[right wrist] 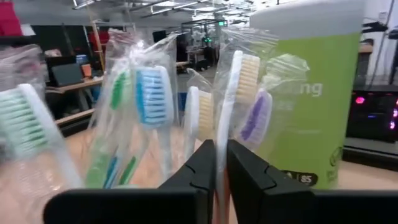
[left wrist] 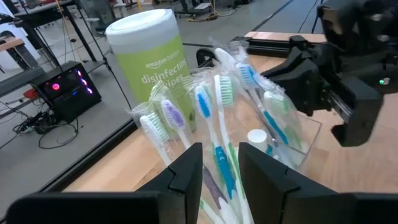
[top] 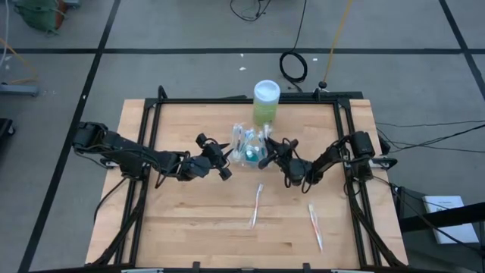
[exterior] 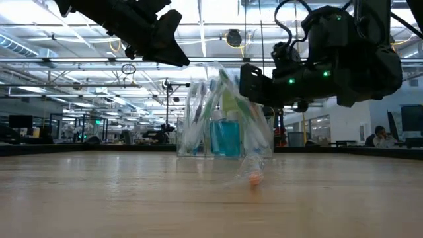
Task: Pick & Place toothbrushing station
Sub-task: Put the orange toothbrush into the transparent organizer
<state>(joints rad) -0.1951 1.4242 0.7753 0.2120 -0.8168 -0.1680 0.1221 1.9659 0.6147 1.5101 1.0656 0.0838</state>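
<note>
Wooden table (top: 189, 227) carries the green wipes canister (top: 266, 102) at its far edge, with the clear toothbrushing station (top: 248, 144) just before it, full of wrapped toothbrushes (left wrist: 219, 106). The left gripper (top: 225, 155) hovers beside the station, fingers apart and empty; the right gripper (top: 267, 152) is nearly closed, pinching a wrapped toothbrush.

Wrapped toothbrushes (left wrist: 217, 118) hide most of the clear toothbrushing station (left wrist: 306, 142).

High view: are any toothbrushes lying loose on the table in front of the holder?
Yes, two wrapped toothbrushes lie flat on the wood, apart from the clear holder between the arms.
</note>
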